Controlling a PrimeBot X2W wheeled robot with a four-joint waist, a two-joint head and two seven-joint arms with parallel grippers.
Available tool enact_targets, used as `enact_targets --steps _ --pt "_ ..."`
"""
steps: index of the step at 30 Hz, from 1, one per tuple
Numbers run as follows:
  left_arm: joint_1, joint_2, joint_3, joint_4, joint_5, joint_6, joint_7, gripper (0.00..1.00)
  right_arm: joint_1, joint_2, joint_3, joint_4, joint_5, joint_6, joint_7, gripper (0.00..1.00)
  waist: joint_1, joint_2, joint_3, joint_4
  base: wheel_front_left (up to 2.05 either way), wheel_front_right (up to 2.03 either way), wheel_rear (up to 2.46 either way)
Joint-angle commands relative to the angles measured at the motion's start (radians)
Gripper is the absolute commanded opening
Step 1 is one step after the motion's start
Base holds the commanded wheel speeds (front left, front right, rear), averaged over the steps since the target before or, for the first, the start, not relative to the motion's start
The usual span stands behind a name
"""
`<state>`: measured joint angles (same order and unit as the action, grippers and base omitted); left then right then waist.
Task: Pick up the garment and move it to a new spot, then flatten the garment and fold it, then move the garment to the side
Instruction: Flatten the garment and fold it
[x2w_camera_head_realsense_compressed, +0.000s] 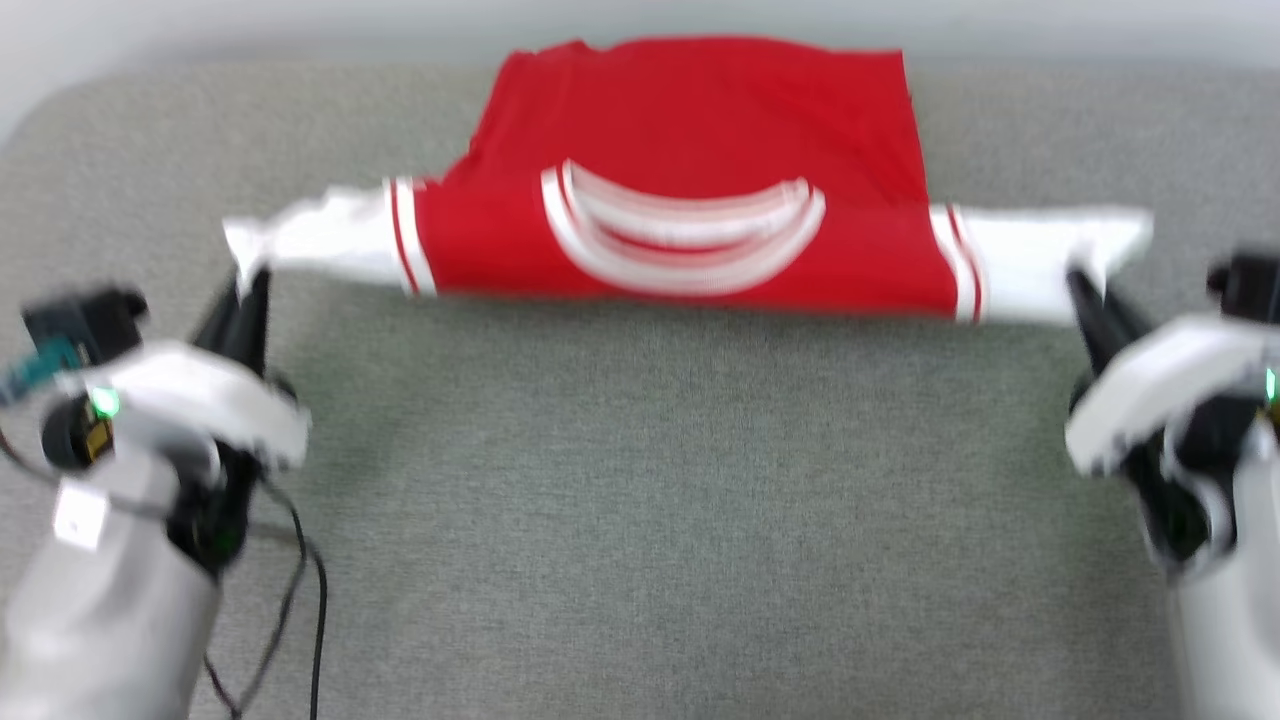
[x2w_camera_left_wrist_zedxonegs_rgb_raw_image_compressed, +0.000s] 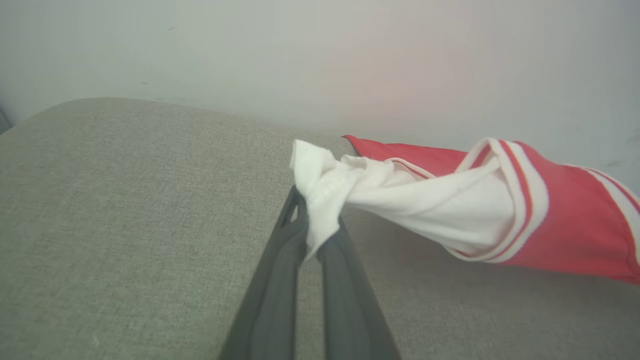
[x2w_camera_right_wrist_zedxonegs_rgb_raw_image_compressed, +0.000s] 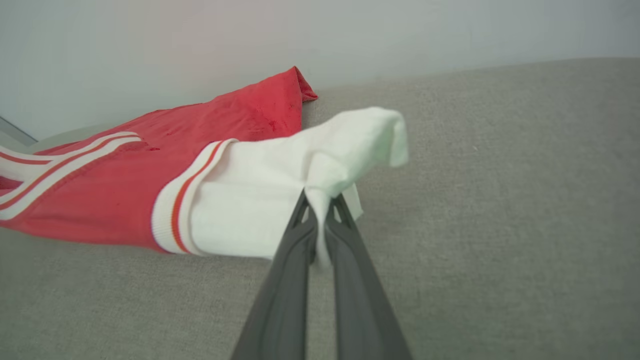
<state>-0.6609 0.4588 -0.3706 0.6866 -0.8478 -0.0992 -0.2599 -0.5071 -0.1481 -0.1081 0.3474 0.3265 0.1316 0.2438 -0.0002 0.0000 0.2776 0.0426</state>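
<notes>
Garment (x2w_camera_head_realsense_compressed: 690, 130) sits at 12 o'clock in the head view, on the grey pad (x2w_camera_head_realsense_compressed: 640, 500) and close to the wall. Its two white sleeves are drawn out toward 9 and 3 o'clock. Left gripper (x2w_camera_head_realsense_compressed: 243, 285): fingers pressed together, pinching the bunched tip of the left sleeve, confirmed in the left wrist view (x2w_camera_left_wrist_zedxonegs_rgb_raw_image_compressed: 320, 235). Right gripper (x2w_camera_head_realsense_compressed: 1080, 285): fingers likewise pressed together on the tip of the right sleeve, confirmed in the right wrist view (x2w_camera_right_wrist_zedxonegs_rgb_raw_image_compressed: 320, 207). Handling, as judged: the garment is light, soft and limp, with no stiffness of its own. The striped collar (x2w_camera_head_realsense_compressed: 685, 235) sags between the holds, and the body trails away toward 12 o'clock. Each hold takes only a small wad of knit, so a sharp pull could slip it. A hold nearer the striped sleeve trim or the shoulder would likely carry and spread the cloth more evenly. Not determined: the head view is blurred, so the near edge appears to be lifted clear of the pad, but this is not certain. It cannot be told which face is up. The far hem at 12 o'clock meets the wall line, and whether it lies flat there or is doubled under cannot be told. The wrist views cut off the garment's middle.
</notes>
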Motion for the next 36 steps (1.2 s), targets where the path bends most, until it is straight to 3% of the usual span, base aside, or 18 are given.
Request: enact_targets --steps 1,12,17,23,24,25,26,27,36 --pt "0.040 0.010 0.011 -0.013 -0.001 0.010 -0.007 0.00 0.048 0.000 -0.014 -0.025 0.004 -0.002 0.006 0.00 0.0002 0.0000 -0.044 0.008 0.00 0.00 0.00" --pt "0.493 0.032 0.051 -0.338 -0.041 0.182 0.020 0.00 0.521 0.081 -0.089 -0.326 0.038 -0.002 0.122 0.00 0.0002 0.0000 -0.160 0.022 0.00 0.00 0.00" --pt "0.663 0.039 0.044 -0.486 -0.053 0.267 0.056 0.00 0.686 0.094 -0.123 -0.373 0.074 -0.002 0.162 0.00 0.0002 0.0000 -0.219 0.038 0.00 0.00 0.00" --pt "0.796 0.051 0.030 -0.611 -0.064 0.333 0.096 0.00 0.819 0.097 -0.112 -0.373 0.055 -0.002 0.196 0.00 0.0002 0.0000 -0.263 0.050 0.00 0.00 0.00" --pt "0.806 0.051 0.025 -0.626 -0.062 0.339 0.101 0.00 0.829 0.097 -0.103 -0.370 0.048 -0.002 0.202 0.17 0.0002 0.0000 -0.267 0.052 0.00 0.00 0.00" --pt "0.814 0.052 0.020 -0.639 -0.061 0.344 0.106 0.00 0.836 0.097 -0.097 -0.368 0.041 -0.002 0.202 0.47 0.0002 0.0000 -0.269 0.054 0.00 0.00 0.00" --pt "0.818 0.054 0.016 -0.649 -0.058 0.347 0.110 0.00 0.839 0.097 -0.094 -0.363 0.042 -0.002 0.200 0.89 0.0002 0.0000 -0.271 0.055 0.00 0.00 0.00" --pt "0.819 0.056 0.012 -0.657 -0.053 0.348 0.113 0.00 0.837 0.097 -0.087 -0.368 0.036 -0.002 0.191 1.00 0.0002 0.0000 -0.273 0.056 0.00 0.00 0.00" --pt "0.771 0.049 -0.017 -0.712 -0.023 0.341 0.114 0.00 0.665 0.097 -0.133 -0.385 0.005 -0.001 -0.038 1.00 0.0002 0.0000 -0.235 0.080 0.00 0.00 0.00"
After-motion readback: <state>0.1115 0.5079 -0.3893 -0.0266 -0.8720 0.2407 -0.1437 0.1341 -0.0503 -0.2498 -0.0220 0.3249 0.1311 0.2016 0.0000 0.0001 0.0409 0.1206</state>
